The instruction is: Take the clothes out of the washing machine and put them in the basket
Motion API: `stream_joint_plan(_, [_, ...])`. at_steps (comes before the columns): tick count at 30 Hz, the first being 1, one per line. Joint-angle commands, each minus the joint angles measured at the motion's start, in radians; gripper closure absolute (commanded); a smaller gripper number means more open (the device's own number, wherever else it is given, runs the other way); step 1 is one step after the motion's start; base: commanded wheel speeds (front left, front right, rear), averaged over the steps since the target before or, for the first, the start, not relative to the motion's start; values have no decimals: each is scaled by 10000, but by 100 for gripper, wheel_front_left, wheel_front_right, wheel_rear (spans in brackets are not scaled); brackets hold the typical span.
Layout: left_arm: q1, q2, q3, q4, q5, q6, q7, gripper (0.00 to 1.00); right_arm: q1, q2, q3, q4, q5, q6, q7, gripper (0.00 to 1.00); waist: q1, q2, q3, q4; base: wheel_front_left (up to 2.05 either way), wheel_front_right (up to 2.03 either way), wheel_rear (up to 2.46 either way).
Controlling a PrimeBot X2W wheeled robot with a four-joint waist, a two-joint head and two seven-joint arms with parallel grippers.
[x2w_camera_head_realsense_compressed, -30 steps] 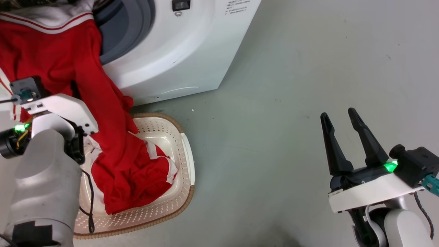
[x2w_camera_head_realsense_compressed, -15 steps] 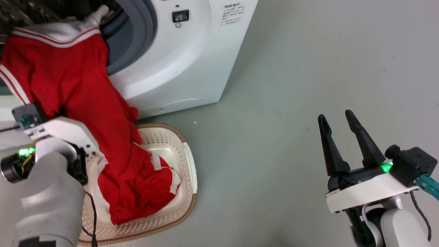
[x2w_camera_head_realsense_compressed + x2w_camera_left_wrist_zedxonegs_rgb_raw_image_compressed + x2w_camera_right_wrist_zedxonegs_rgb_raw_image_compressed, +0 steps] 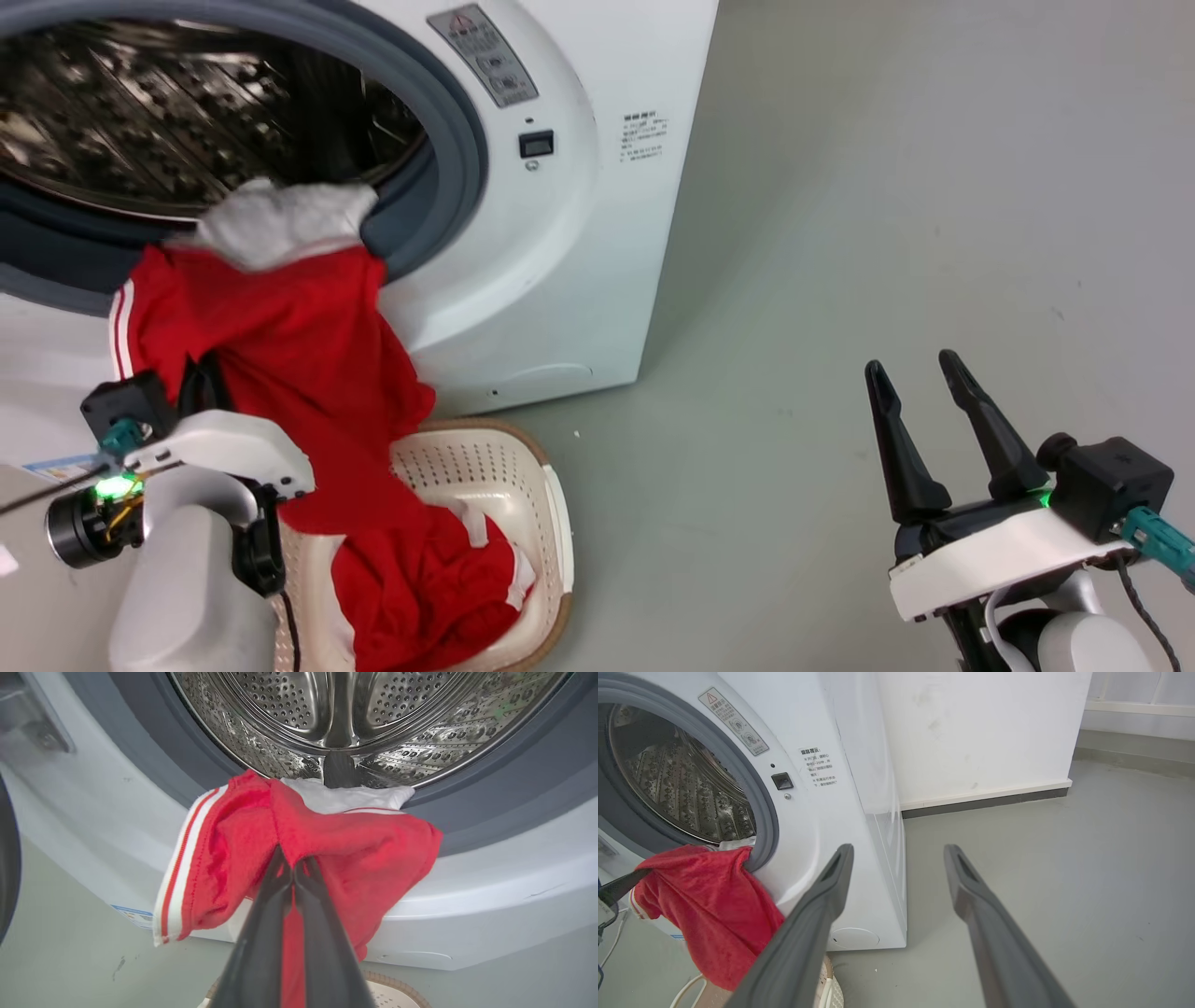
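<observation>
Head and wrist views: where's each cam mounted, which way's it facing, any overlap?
Head: on the head, facing forward-down at washing machine and basket; left forearm, open right gripper show.
Left wrist: along left gripper, shut on clothes, toward the drum.
Right wrist: along the open right gripper, toward machine's side and wall.
Shared: all three show the clothes hanging from the opening.

Red clothes [image 3: 280, 345] with white trim are draped from the grey rim of the open washing machine [image 3: 579, 233] down into the cream basket [image 3: 485, 467] set just below.
</observation>
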Motion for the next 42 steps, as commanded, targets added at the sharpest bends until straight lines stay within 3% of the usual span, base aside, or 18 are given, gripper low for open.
stream_joint_plan(1, [271,-93,11,-371,82,13,-63,100,120,50,-48,-90,-68,-7,64,0,1,0,-411,172,0,0,0])
stream_joint_plan(13, [2616,-1002,-484,-4313,639,238,-49,100,704,91,-190,-558,-105,-7,442,0,1,0,-1227,488,0,0,0])
stream_joint_plan(22, [4771,-1335,-1276,-6472,250,823,253,100,947,91,-150,-812,-187,-7,632,0,1,0,-1283,586,0,0,0])
stream_joint_plan(29, [5124,-1381,-1602,-5515,-353,1082,184,100,641,92,-65,-1040,-115,-7,608,0,1,0,-490,483,0,0,0])
stream_joint_plan(42, [2874,-1390,-1379,-2235,-605,968,-55,100,-172,-91,27,-1105,205,-7,263,0,1,0,2191,87,0,0,0])
